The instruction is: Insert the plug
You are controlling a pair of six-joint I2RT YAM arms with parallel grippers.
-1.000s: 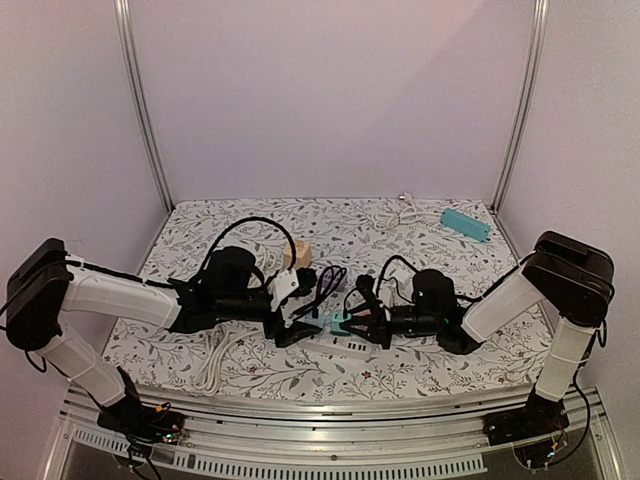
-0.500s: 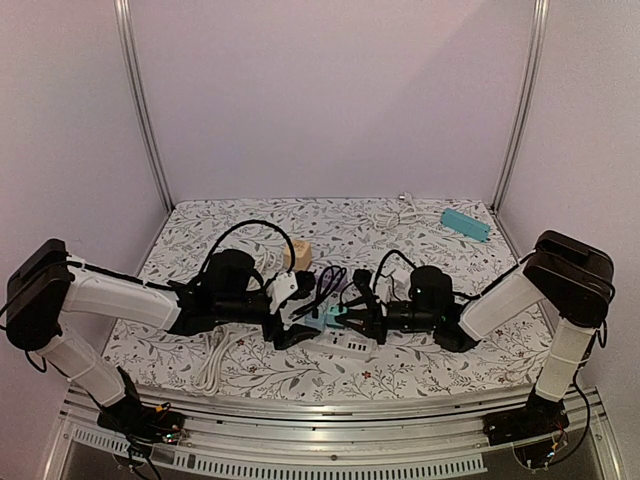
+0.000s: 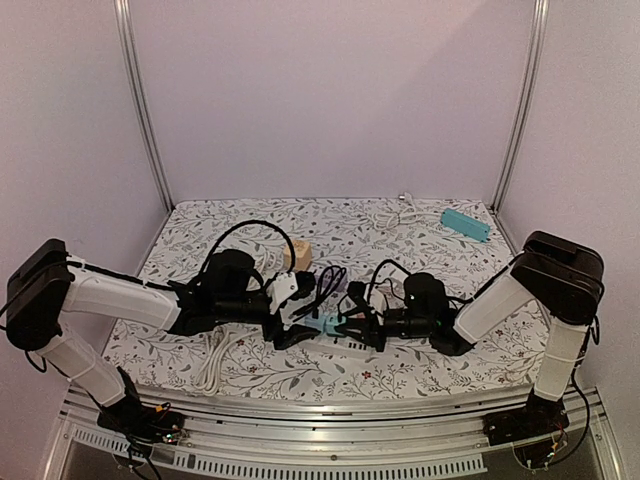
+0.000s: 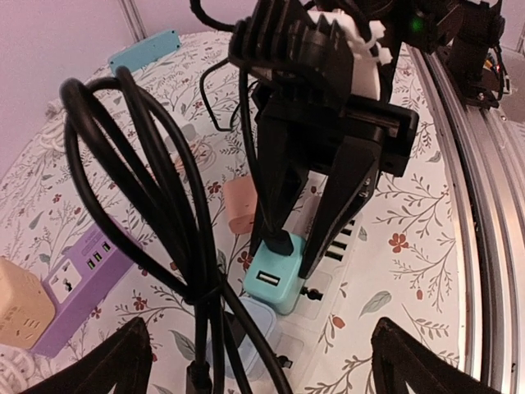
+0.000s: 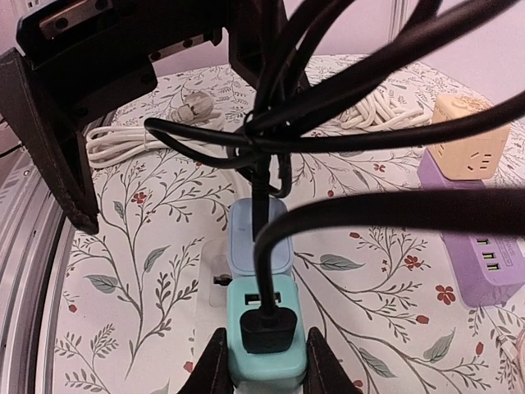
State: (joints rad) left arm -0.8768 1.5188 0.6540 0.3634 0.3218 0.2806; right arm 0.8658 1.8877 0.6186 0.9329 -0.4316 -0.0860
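A: Lying on the flowered table (image 3: 400, 235), what is that?
B: A white power strip (image 4: 328, 305). The left gripper (image 4: 267, 355) hangs near it, fingers apart. The right gripper (image 5: 264, 361) clamps the teal plug (image 4: 275, 287), which stands on the strip, just beside a pale blue plug (image 5: 258, 238).

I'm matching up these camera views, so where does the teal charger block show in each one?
Top external: teal charger at centre, where the two arms meet.
Left wrist: teal charger lower centre, between the right arm's fingers.
Right wrist: teal charger bottom centre, gripped on both sides.
Shared landmark: beige cube socket.
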